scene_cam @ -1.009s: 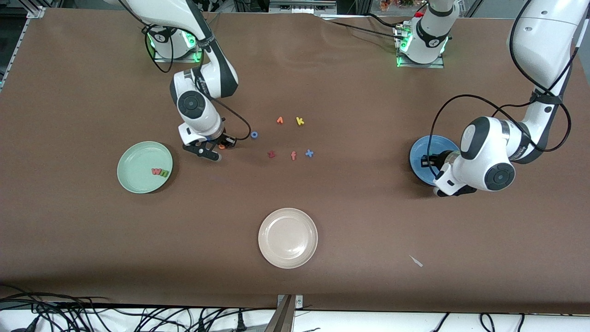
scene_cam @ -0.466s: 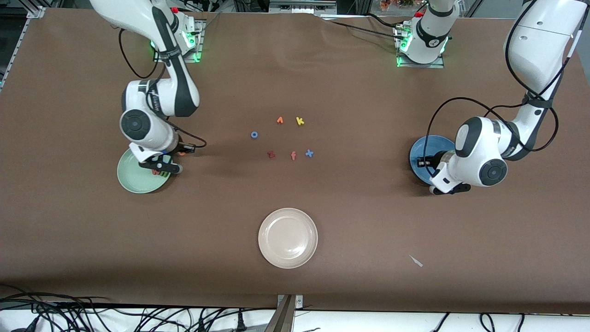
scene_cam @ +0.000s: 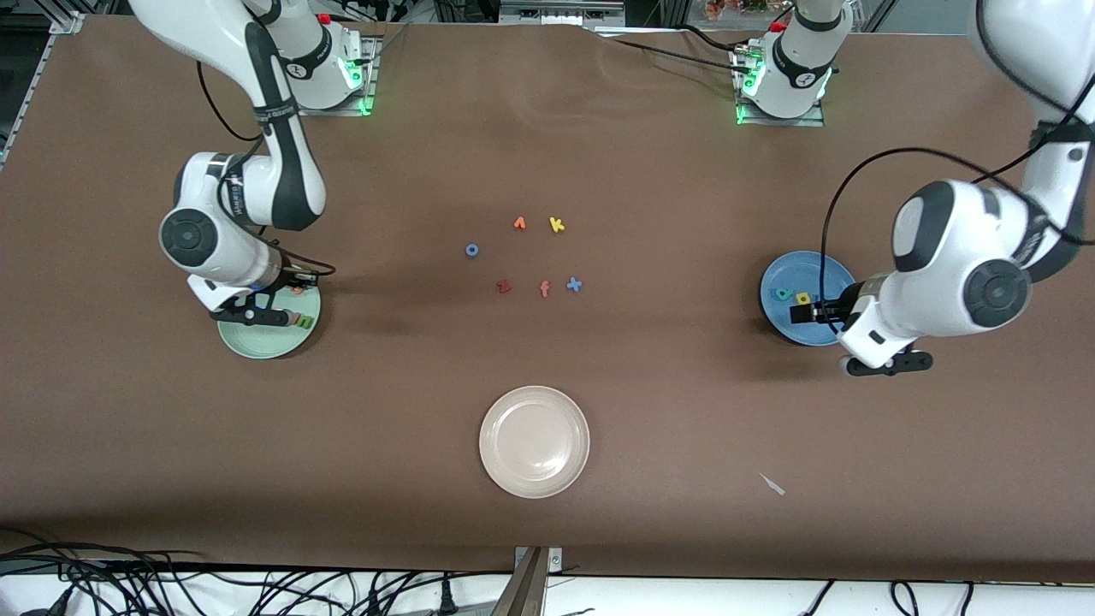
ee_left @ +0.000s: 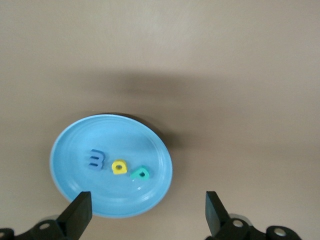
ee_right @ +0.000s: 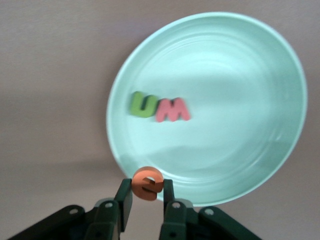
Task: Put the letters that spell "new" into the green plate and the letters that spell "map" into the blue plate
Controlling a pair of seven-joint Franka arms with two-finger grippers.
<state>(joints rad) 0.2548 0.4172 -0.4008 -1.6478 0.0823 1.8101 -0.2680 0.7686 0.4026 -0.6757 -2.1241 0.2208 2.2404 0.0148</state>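
Note:
The pale green plate lies toward the right arm's end of the table. In the right wrist view the green n and the pinkish-red w lie side by side in the green plate. My right gripper hangs over that plate's rim, shut on the orange e. The blue plate holds the blue m, yellow a and teal p. My left gripper is open and holds nothing, above the blue plate's edge.
A cream-white plate lies near the front camera at mid-table. Loose letters lie in the middle: a blue o, an orange pointed letter, a yellow k, a dark red z, an orange-red f and a blue x.
My right arm carried the orange e from beside the blue o to over the green plate's rim. My left gripper opened and drew up and off the blue plate.

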